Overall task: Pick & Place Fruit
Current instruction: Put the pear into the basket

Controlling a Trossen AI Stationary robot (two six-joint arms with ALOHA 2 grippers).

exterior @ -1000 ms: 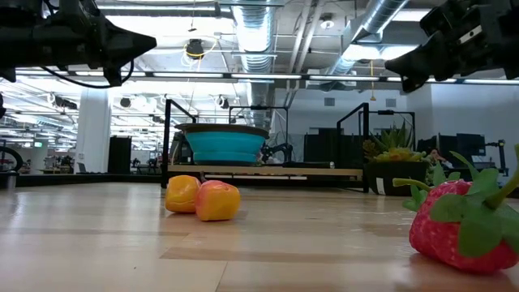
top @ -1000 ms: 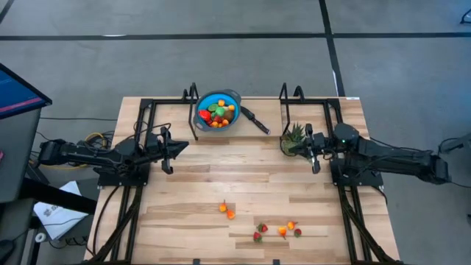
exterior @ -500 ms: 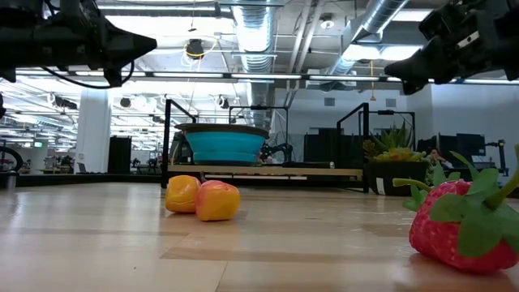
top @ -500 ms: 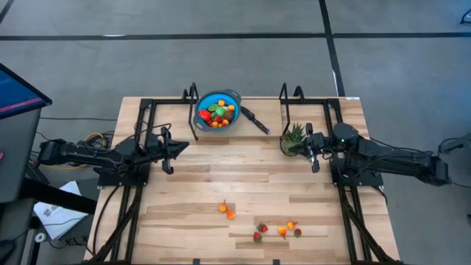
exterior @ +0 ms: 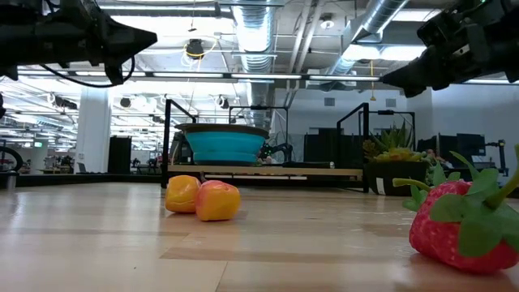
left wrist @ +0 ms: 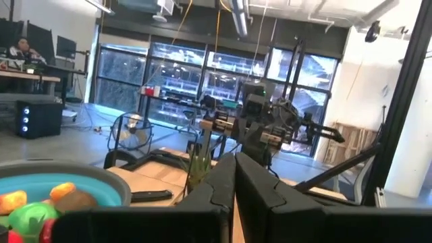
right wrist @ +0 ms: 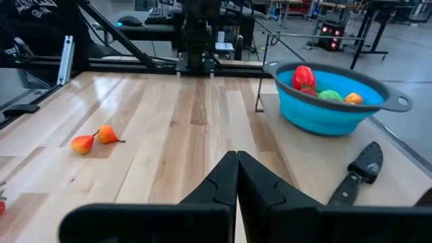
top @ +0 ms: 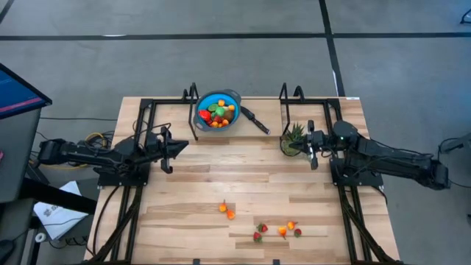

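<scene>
Reach phase, nothing picked yet. Best next: open fingers wide before descending, approach from straight above a single piece, avoid nudging its neighbour, lift clear, carry to blue bowl [top: 218,110].

Loose fruit [top: 227,211] well apart from bowl, toward the near table edge: orange pair [exterior: 203,198] touching each other, then a cluster with strawberries [top: 260,232] and orange bits further right of the pair. More fruit already inside bowl. Knife [top: 257,121] just right of bowl, spiky green plant [top: 294,138] further right.

Left gripper [top: 179,146] left of bowl, held above table, arm stretched out level, fingers pressed together, empty. Right gripper [top: 306,143] right of bowl, beside the plant, raised off table, pointing toward table middle, fingers pressed together, empty. Neither near the loose fruit.
</scene>
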